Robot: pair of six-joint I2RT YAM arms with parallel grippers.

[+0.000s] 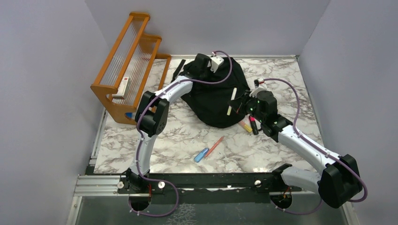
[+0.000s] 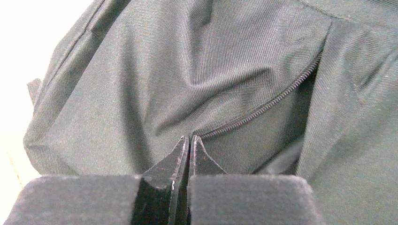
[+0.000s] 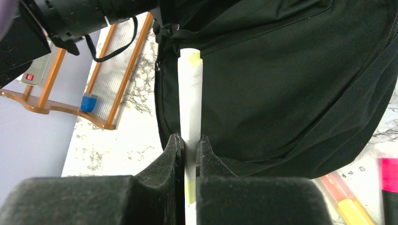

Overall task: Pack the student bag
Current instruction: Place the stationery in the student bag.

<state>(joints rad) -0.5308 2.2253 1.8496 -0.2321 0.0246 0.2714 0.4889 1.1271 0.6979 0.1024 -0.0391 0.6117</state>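
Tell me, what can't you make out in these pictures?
Left wrist view: whether the left gripper pinches the zip of the student bag; its fingertips cover that spot.
Every view: the bag's inside, hidden by fabric.
Top view: the print on the white box in the wooden rack, too small.

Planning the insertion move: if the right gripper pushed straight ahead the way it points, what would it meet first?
Probably the black fabric of the student bag. The white marker clamped in the right gripper lies crosswise in the fingers. The gap is hard to judge.
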